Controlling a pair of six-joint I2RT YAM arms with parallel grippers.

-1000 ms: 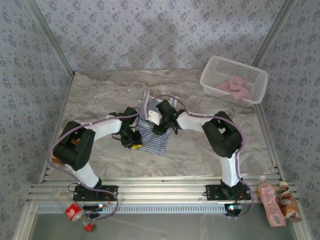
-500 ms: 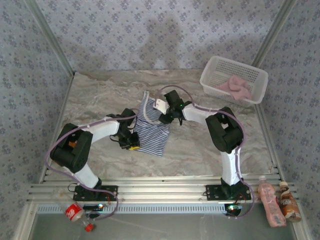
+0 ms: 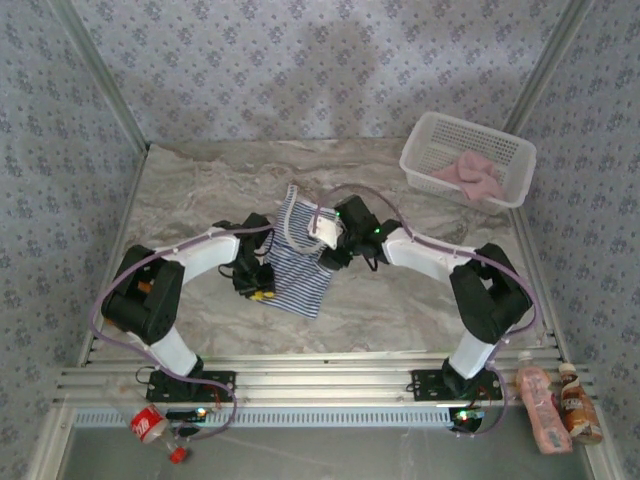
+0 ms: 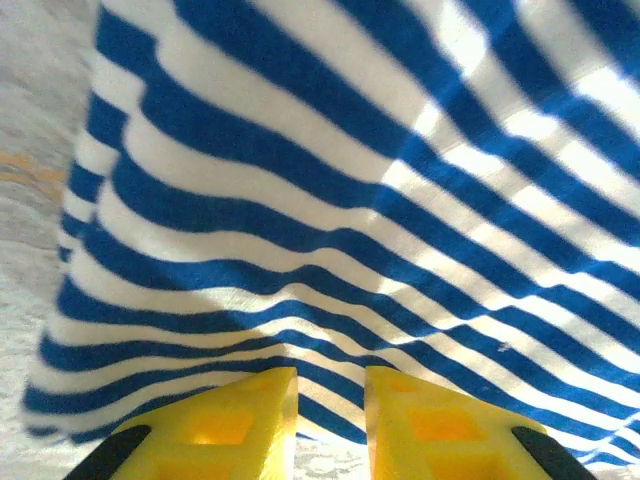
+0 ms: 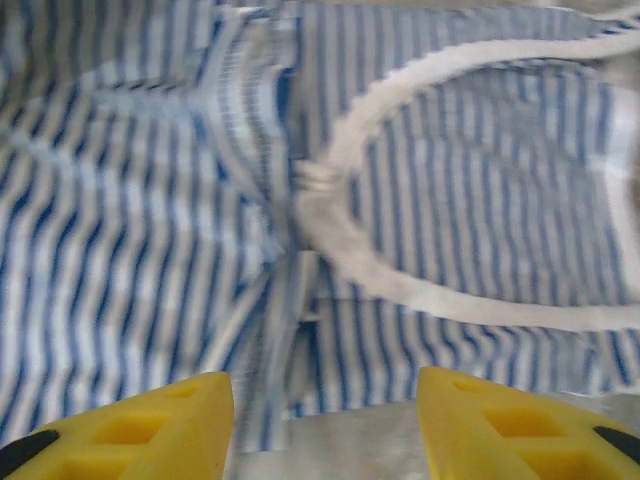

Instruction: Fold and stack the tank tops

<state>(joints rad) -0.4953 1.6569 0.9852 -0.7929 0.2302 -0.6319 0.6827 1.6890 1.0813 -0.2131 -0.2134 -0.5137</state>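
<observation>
Striped tank top [image 3: 297, 272] lay on the worktop [image 3: 400, 300], centre frame; pink tank top [image 3: 468, 175] sat in the basket [image 3: 424, 142], upper right. We saw the right gripper [image 5: 325, 400] wide over the striped neckline and the left gripper [image 4: 330, 400] narrow at its edge; we couldn't tell if it gripped.

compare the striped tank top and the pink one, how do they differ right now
Pattern: the striped tank top has navy-and-white stripes with white trim; the pink tank top is plain. Place: the striped tank top lies on the table between the arms; the pink tank top sits in the white basket. Pose: the striped one is spread fairly flat, the pink one is bunched up. Both are soft cloth.
</observation>
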